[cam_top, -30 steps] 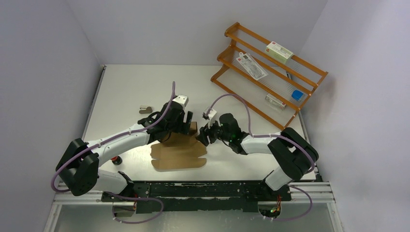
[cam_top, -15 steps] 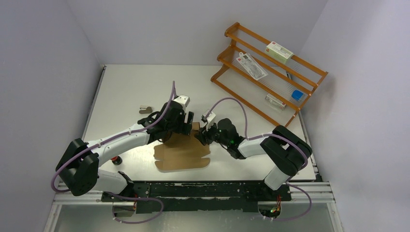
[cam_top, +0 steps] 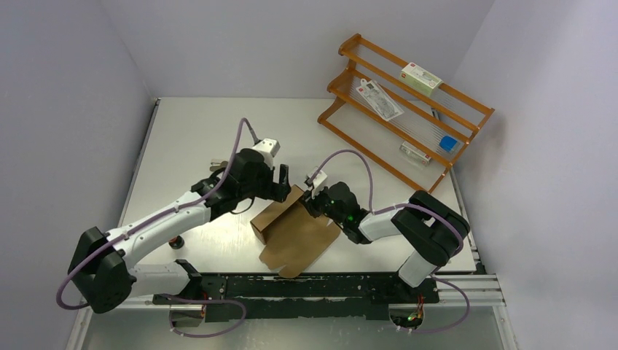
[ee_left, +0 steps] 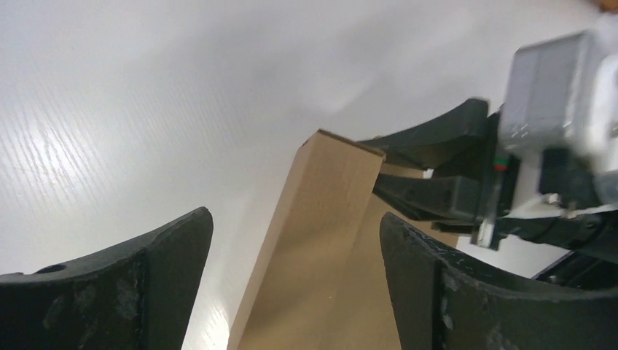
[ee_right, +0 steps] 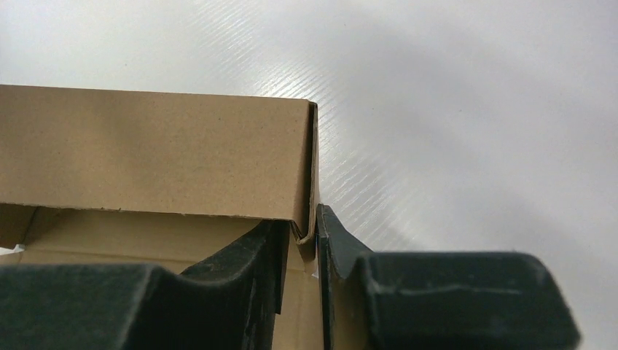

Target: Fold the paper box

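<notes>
The brown paper box (cam_top: 299, 237) lies partly folded mid-table, one long wall standing and its flat flaps pointing toward the near edge. My right gripper (cam_top: 312, 200) pinches the far right corner of that box; in the right wrist view the right gripper (ee_right: 304, 227) is shut on the thin end wall of the box (ee_right: 153, 153). My left gripper (cam_top: 281, 182) hovers just behind the standing wall, open. In the left wrist view the left gripper (ee_left: 295, 219) straddles the upright wall of the box (ee_left: 321, 219) without touching it, and the right gripper's black fingers (ee_left: 437, 186) show beyond.
An orange wire rack (cam_top: 466, 102) leans at the back right, holding white packages (cam_top: 421, 77) and a blue item (cam_top: 448, 143). A small grey object (cam_top: 218, 165) lies behind the left arm. A red-and-black piece (cam_top: 175, 241) sits by the left arm.
The right gripper has closed on the box's corner. The box has swung round and now lies at a slant. The left gripper has risen a little.
</notes>
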You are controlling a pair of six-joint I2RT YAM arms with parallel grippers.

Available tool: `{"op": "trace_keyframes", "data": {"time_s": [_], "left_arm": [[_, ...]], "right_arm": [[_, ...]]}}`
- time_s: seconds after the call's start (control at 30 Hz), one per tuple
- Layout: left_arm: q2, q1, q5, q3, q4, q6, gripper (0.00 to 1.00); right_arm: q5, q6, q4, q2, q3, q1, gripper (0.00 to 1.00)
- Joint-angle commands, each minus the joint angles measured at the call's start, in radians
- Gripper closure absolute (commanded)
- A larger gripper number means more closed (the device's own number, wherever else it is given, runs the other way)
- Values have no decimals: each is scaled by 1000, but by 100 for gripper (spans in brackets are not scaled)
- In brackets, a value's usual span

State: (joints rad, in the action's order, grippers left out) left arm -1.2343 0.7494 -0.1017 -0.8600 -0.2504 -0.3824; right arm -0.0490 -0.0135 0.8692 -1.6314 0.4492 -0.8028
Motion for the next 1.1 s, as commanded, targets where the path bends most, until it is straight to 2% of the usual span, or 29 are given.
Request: {"op": "trace_keyframes", "data": {"time_s": [0.0,0.47,0.67,1.07], "left_arm": [[7,-42,54,-79,-56,-1,10],[-193,-66,299,-33,99,-65,10],[-195,-65,377,1,156,-99,11],[-164,-65,461,69,227,-150,20]], "right_arm": [[-19,-28,16,16,6,-5,76],[25,-5,49,-5,15,-20,81],[101,9,56,-6,22,-25,82],[313,75,95,-29,31,-64,84]]}}
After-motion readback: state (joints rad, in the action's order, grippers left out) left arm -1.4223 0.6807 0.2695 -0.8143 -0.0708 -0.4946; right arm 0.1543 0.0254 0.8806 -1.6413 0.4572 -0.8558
